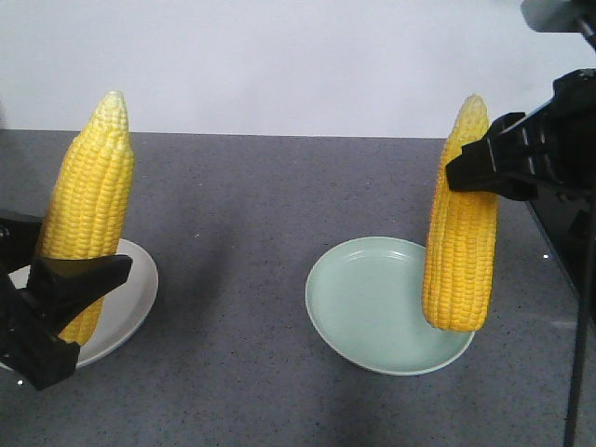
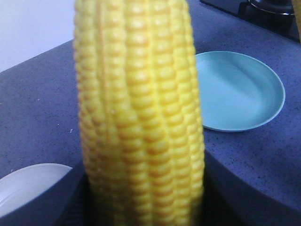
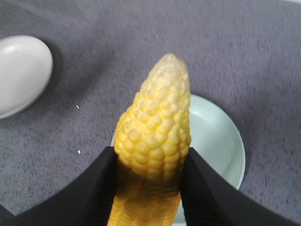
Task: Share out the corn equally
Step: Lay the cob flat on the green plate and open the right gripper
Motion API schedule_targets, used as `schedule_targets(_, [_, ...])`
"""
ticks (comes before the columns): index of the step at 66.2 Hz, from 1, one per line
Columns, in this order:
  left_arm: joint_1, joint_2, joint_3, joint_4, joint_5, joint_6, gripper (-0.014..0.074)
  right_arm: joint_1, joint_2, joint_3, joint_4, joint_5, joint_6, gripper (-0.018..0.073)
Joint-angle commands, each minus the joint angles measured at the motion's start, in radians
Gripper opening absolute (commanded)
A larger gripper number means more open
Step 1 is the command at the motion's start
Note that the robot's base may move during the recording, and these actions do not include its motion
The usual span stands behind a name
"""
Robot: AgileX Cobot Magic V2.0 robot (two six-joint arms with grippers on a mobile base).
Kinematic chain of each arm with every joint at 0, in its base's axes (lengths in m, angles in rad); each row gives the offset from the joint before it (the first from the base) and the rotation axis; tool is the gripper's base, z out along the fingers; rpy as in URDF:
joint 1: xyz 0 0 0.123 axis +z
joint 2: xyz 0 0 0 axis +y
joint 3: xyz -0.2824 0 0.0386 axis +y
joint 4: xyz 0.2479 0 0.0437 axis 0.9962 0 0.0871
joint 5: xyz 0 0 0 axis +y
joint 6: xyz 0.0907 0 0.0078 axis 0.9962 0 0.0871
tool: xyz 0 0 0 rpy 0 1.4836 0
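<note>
left tool [image 1: 56,307] gripping corn [image 1: 88,209], right tool [image 1: 489,163] gripping second corn [image 1: 461,251]

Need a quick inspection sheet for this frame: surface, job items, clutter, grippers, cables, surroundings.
Surface: dark grey speckled countertop, no spills seen.
Job's things: two bright-yellow corn cobs, both upright, tips up. Left cob is over the white round plate; right cob is over the rim of the pale green round plate. Cannot tell whether either cob touches its plate.
Clutter: nothing seen.
Grippers: left gripper shut on the left cob near its base; right gripper shut on the right cob near its upper part.
Cables: thin dark line at the right edge, cable or rod, cannot tell.
Surroundings: plain white wall behind; dark stovetop corner.
</note>
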Motion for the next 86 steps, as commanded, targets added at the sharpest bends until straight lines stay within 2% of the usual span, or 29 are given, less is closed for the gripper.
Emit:
schedule_targets(1, [-0.004, -0.007, -0.027, -0.012, -0.071, -0.006, 0.0307, -0.001, 0.05, -0.081, 0.0, 0.015, 0.021, 0.0219])
schedule_targets(10, [-0.004, -0.007, -0.027, -0.012, -0.071, -0.006, 0.0307, -0.001, 0.139, -0.133, 0.0, 0.062, 0.022, 0.0223])
schedule_targets(30, [-0.004, -0.007, -0.027, -0.012, -0.071, -0.006, 0.0307, -0.001, 0.327, -0.215, 0.0, 0.065, 0.027, 0.0226])
schedule_targets(62, [-0.004, -0.007, -0.027, -0.012, -0.071, -0.006, 0.0307, -0.001, 0.527, -0.228, -0.012, -0.026, 0.011, 0.0245])
schedule_targets(75, [-0.004, -0.007, -0.027, -0.012, -0.071, -0.006, 0.0307, -0.001, 0.557, -0.228, -0.013, -0.033, 0.019, 0.0305])
schedule_targets(86, [-0.004, -0.007, -0.027, -0.012, -0.071, -0.006, 0.0307, -0.001, 0.577, -0.228, -0.013, -0.03, 0.026, 0.0403])
